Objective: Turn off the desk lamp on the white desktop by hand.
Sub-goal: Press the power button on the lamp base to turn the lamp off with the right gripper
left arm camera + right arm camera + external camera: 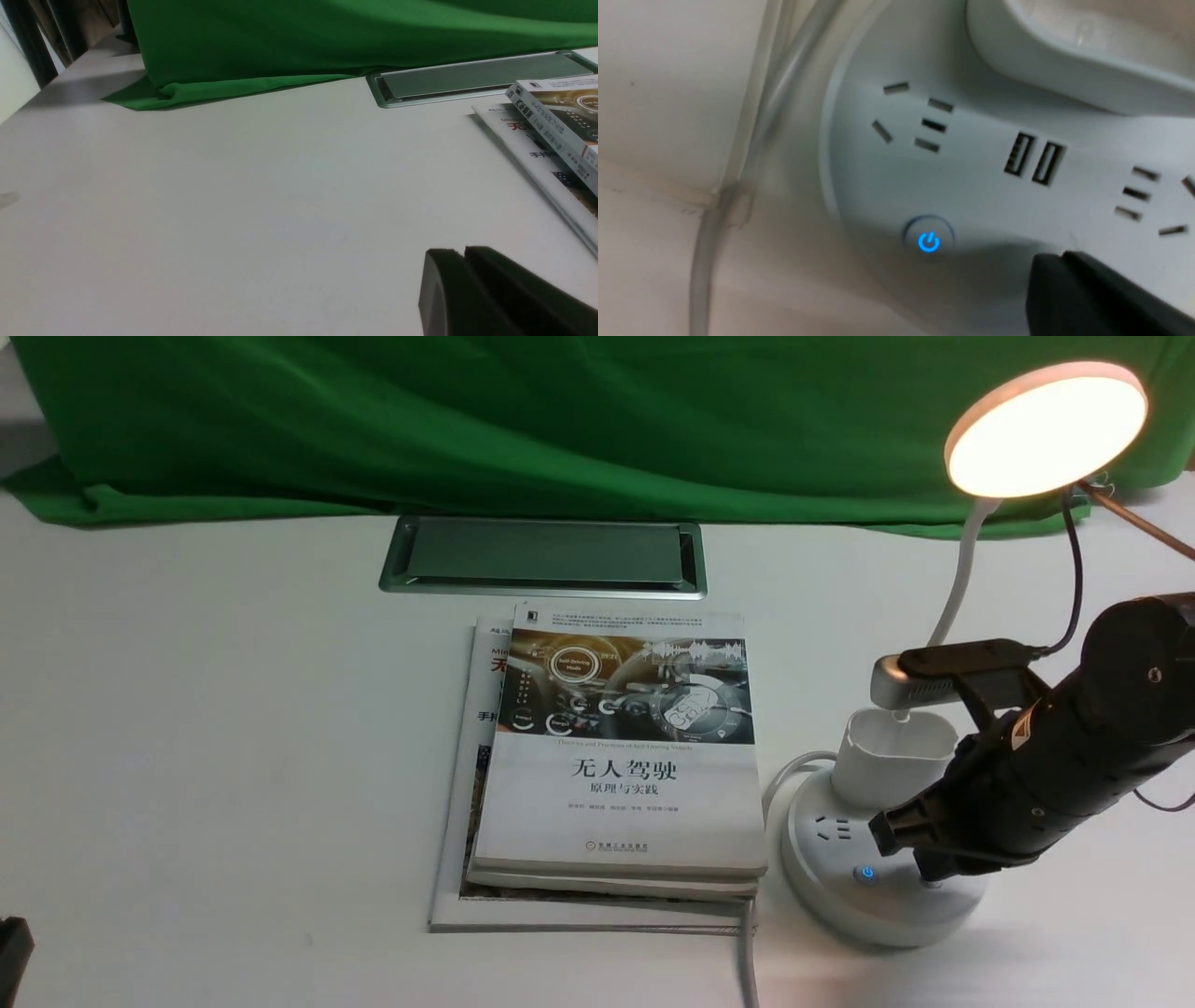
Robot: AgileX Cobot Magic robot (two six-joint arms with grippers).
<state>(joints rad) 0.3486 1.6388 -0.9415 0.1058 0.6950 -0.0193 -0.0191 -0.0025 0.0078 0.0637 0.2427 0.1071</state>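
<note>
The desk lamp stands at the right of the white desktop (233, 728). Its round disc head (1046, 427) glows warm light. Its puck base (840, 887) carries sockets (920, 121), two USB ports (1034, 161) and a button lit with a blue power sign (866, 874) (928, 242). My right gripper (929, 875) (1059, 261) is shut and empty, its tip low over the base just to the right of the blue button; whether it touches the base I cannot tell. My left gripper (462, 254) is shut and empty, held well above bare desktop; only a black sliver of it (14, 947) shows in the front view.
A stack of books (616, 756) lies left of the lamp base, close to it. The lamp's white cable (747, 952) runs toward the front edge. A silver-framed hatch (541, 555) sits behind the books, with green cloth (560, 420) beyond. A white cup holder (892, 756) stands on the base.
</note>
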